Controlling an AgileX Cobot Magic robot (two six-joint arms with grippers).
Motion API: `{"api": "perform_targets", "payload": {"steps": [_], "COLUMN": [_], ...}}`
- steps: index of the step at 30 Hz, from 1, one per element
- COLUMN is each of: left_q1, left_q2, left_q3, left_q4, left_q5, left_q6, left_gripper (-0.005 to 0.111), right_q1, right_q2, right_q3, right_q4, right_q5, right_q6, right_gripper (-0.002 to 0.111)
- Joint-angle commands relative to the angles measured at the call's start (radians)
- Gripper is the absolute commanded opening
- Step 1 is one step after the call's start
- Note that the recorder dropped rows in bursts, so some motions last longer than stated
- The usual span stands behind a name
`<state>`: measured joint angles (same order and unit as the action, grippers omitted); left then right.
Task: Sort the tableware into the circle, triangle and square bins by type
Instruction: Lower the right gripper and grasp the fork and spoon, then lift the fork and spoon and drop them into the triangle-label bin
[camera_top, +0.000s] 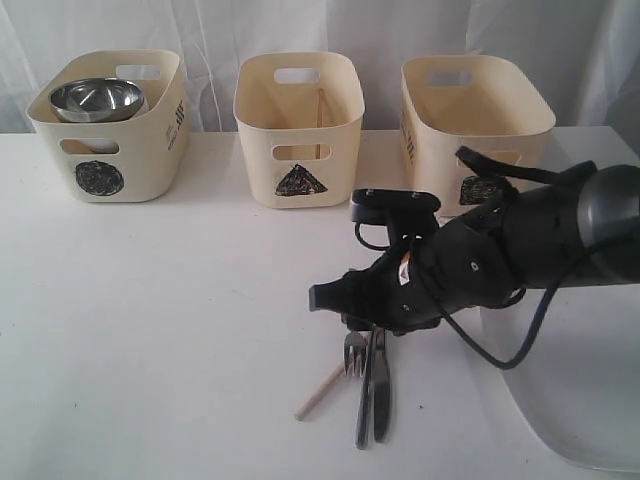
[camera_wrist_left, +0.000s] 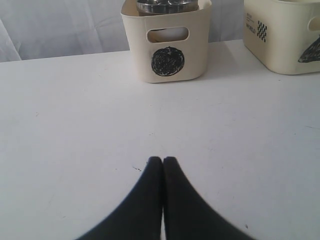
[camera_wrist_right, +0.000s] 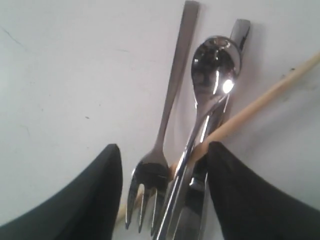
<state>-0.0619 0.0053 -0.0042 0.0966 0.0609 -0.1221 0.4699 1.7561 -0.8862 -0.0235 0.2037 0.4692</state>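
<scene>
Two marks read plainly: circle bin (camera_top: 150, 165), triangle bin (camera_top: 256, 125).

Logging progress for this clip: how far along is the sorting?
Done: steel bowl in the circle bin, one chopstick in the triangle bin. In hand: right gripper open over the fork, spoon, knife and second chopstick. Remaining: those four.

exterior: raised, facing white bench (camera_top: 150, 330) | left wrist: low, facing cream plastic circle-marked tub (camera_wrist_left: 197, 55), shared with exterior | right wrist: close above steel fork (camera_wrist_right: 163, 122)
</scene>
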Motion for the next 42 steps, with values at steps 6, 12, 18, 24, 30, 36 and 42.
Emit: {"api": "perform_targets", "payload": {"steps": [6,12,18,24,30,36,42], "left_q1": [-0.004,-0.004,-0.004,-0.004,-0.004,-0.004,-0.004], "left_q2": [-0.005,-0.005,-0.005,-0.005,-0.005,-0.005,-0.005], "left_q3": [0.004,0.004,0.004,0.004,0.004,0.004,0.004], "left_q4": [-0.006,-0.006,-0.006,-0.006,-0.006,-0.006,-0.006], "left_q5": [-0.001,-0.001,-0.001,-0.001,-0.001,-0.001,-0.001], "left_q6": [-0.002,-0.002,-0.002,-0.002,-0.002,-0.002,-0.002], "left_gripper": [0.000,0.000,0.000,0.000,0.000,0.000,0.000], "right_q1": [0.000,0.000,0.000,0.000,0.000,0.000,0.000], "right_q2": [0.081,0.101,0.101,0.101,0.068,-0.042,-0.154], "right_q3": [0.003,0.003,0.003,0.003,0.003,0.003,0.001], "right_q4": [0.024,0.024,0.024,0.024,0.024,0.024,0.012], "right_q5": [-0.003,0.001,0.016,0.011,0.017,0.019,-0.032], "right_q6": [0.096,0.096,0.096,0.096,0.092,0.047,0.028], "right_gripper": [0.055,0.052,0.016,0.000,0.000,0.000,0.000]}}
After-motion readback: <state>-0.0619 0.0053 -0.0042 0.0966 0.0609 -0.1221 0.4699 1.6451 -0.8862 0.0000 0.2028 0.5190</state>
